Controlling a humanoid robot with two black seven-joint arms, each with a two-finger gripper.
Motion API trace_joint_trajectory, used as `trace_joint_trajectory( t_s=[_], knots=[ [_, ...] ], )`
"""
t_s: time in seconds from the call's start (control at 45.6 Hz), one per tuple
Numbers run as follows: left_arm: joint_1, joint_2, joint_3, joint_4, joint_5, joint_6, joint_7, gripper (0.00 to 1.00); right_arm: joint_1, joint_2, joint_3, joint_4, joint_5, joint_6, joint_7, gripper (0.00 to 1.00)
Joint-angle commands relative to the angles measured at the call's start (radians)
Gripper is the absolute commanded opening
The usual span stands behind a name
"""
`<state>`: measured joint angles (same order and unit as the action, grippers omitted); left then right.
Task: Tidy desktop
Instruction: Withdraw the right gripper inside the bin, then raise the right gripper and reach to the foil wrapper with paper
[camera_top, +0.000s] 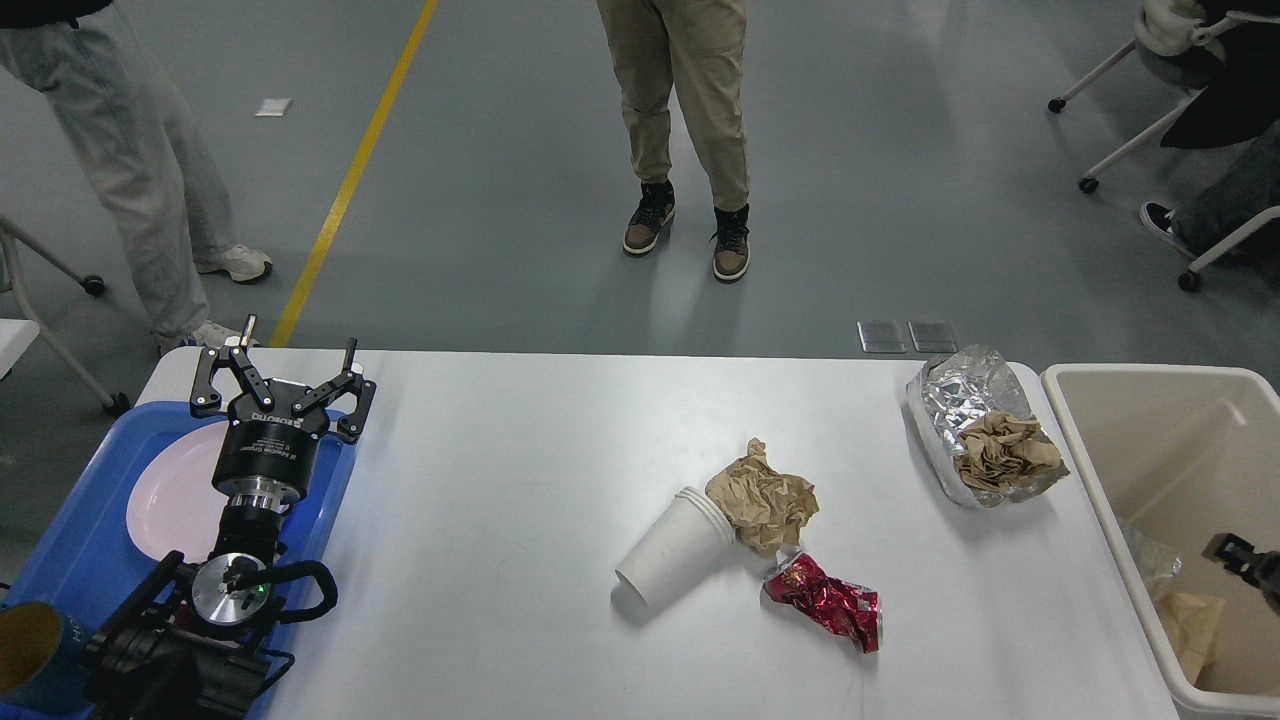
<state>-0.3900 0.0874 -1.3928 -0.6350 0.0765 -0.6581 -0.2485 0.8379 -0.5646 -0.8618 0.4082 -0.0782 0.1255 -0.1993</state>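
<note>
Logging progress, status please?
Left pincer open, empty, above blue tray. Right pincer barely visible over bin. Desktop still holds cups, can.

A grey floor (880, 200) carries a yellow line (352, 175). Two floor plates (906, 336) lie near the table; wheeled chair legs (1120, 150) stand at far right.

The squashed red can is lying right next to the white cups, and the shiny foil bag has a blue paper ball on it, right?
Nearly. In the head view the crushed red can does lie by the white cups, but the paper ball on the foil bag is brown, not blue.
</note>
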Motion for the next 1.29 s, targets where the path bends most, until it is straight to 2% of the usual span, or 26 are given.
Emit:
trace_joint_trajectory(
  t_s=[0.0,0.131,0.219,0.372,0.46,0.504,0.745,0.832,0.92,0.942,1.008,1.073,1.271],
  knots=[
    [0.0,0.0,0.0,0.0,0.0,0.0,0.0,0.96,0.237,-0.098,-0.064,0.266,-0.181,0.0,-0.025,1.0],
    [0.0,0.0,0.0,0.0,0.0,0.0,0.0,0.96,0.534,-0.112,-0.251,0.532,-0.255,0.04,-0.094,1.0],
    [0.0,0.0,0.0,0.0,0.0,0.0,0.0,0.96,0.76,-0.074,-0.379,0.694,-0.255,0.124,-0.132,1.0],
    [0.0,0.0,0.0,0.0,0.0,0.0,0.0,0.96,1.056,0.064,-0.463,0.846,-0.252,0.345,-0.146,1.0],
    [0.0,0.0,0.0,0.0,0.0,0.0,0.0,0.96,1.202,0.133,-0.46,0.889,-0.247,0.488,-0.146,1.0],
    [0.0,0.0,0.0,0.0,0.0,0.0,0.0,0.96,1.326,0.149,-0.445,0.957,-0.232,0.532,-0.146,1.0],
    [0.0,0.0,0.0,0.0,0.0,0.0,0.0,0.96,1.609,0.15,-0.384,1.222,-0.176,0.52,-0.138,1.0],
    [0.0,0.0,0.0,0.0,0.0,0.0,0.0,0.96,1.636,0.157,-0.355,1.255,-0.175,0.516,-0.134,1.0],
    [-0.001,0.0,0.0,0.001,0.0,0.0,0.0,0.96,1.636,0.175,-0.356,1.256,-0.175,0.5,-0.097,0.99],
    [0.0,0.0,0.0,0.0,0.0,0.0,0.0,0.96,1.636,0.186,-0.364,1.255,-0.175,0.496,-0.072,0.99],
    [0.0,0.0,0.0,0.0,0.0,0.0,0.0,0.96,1.638,0.222,-0.388,1.253,-0.183,0.476,0.042,0.99],
    [-0.001,0.0,0.0,0.001,-0.001,0.0,0.0,0.96,1.639,0.235,-0.413,1.253,-0.195,0.474,0.112,0.99],
    [0.0,0.0,0.0,0.001,0.0,0.0,0.0,0.96,1.626,0.23,-0.416,1.245,-0.196,0.46,0.11,1.0]
  ],
)
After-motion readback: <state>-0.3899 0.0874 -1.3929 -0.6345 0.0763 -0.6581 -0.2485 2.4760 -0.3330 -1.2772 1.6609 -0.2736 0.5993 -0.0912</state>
